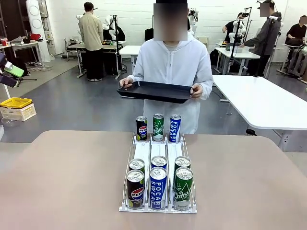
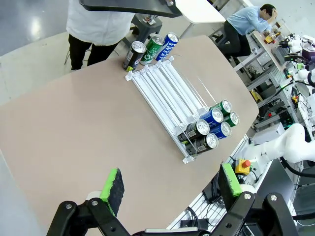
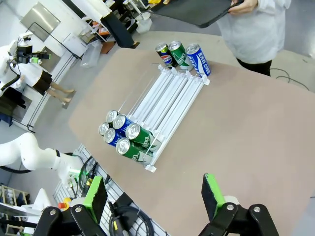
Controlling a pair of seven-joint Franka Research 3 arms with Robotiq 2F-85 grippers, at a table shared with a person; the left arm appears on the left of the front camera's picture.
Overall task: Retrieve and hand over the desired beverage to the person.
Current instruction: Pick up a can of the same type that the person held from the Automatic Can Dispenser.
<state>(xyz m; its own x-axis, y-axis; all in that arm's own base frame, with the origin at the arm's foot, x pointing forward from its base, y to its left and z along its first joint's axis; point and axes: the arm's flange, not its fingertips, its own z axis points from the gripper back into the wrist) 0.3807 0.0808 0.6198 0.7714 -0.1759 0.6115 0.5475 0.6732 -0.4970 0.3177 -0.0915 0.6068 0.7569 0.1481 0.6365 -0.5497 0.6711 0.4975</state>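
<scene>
Left wrist view: left gripper (image 2: 171, 184) fingers spread wide, nothing btwn, above table (image 2: 74, 137). Right gripper (image 3: 153, 194) likewise released, empty. Rack (image 1: 142, 152) mid-table: six near cans (image 1: 158, 187), three far cans (image 1: 159, 127). Person (image 1: 172, 67) at far side holds black tray (image 1: 153, 91) w/ both hands.

Clear three-lane rack (image 1: 158, 149) on beige table (image 1: 62, 182)
Six drink cans (image 1: 158, 187) sit in its near end, three more cans (image 1: 158, 127) at its far end, before the white-jacketed person (image 1: 172, 67) and black tray (image 1: 154, 91).
</scene>
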